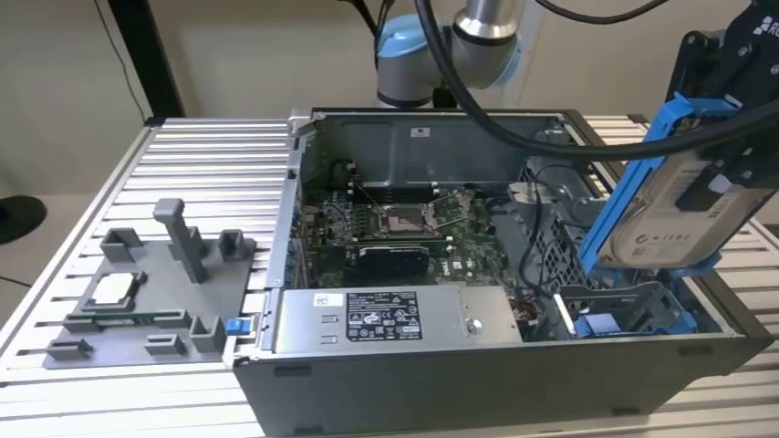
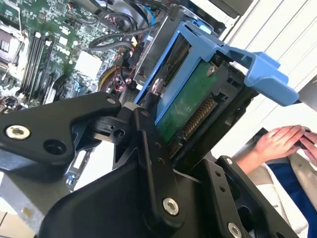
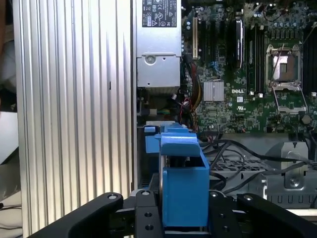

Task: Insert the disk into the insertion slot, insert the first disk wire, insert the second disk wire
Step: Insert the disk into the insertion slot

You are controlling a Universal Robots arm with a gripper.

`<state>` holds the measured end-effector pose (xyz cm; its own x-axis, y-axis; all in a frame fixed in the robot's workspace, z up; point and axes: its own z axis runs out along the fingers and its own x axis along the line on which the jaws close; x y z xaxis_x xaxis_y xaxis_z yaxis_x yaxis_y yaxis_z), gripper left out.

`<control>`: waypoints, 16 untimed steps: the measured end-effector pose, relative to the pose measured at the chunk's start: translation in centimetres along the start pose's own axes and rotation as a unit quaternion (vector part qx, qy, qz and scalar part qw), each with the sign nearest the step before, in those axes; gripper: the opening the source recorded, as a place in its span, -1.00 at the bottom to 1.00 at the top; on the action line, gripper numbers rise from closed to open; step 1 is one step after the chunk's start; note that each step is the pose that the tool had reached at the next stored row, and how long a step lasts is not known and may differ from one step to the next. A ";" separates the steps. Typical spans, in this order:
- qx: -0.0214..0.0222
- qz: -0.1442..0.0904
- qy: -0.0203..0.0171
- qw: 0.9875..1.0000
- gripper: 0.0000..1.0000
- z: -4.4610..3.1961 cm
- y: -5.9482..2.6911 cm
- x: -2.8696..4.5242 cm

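Observation:
The disk (image 1: 676, 214), silver-grey with a white label in a bright blue carrier, hangs tilted above the open computer case at the exterior view's right. My gripper (image 1: 716, 169) is shut on it from above. Below it lies the insertion slot (image 1: 615, 321), with blue rails inside a dark perforated cage. In the second wrist view the disk's green underside (image 2: 190, 101) sits between my black fingers (image 2: 148, 144). The blue carrier (image 3: 183, 183) stands ahead of my gripper (image 3: 181, 220) in the first wrist view. Black cables (image 3: 233, 156) lie loose in the case; I cannot tell which are the disk wires.
A grey power-supply box (image 1: 396, 319) sits at the case's front, with the motherboard and its processor socket (image 1: 406, 219) behind it. A grey fixture plate (image 1: 146, 292) rests on the slatted metal table (image 1: 207, 173). A person's hands (image 2: 282, 141) are in front of the case.

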<state>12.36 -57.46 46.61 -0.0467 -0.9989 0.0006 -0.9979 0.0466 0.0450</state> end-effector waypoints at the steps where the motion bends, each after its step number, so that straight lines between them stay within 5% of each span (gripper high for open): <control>1: 0.000 0.002 0.000 1.000 -1.00 0.14 -0.01 0.00; 16: 0.000 0.008 -0.001 1.000 -1.00 0.94 -0.09 0.02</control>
<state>12.41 -57.49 45.67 -0.0626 -0.9980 0.0000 -0.9970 0.0625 0.0459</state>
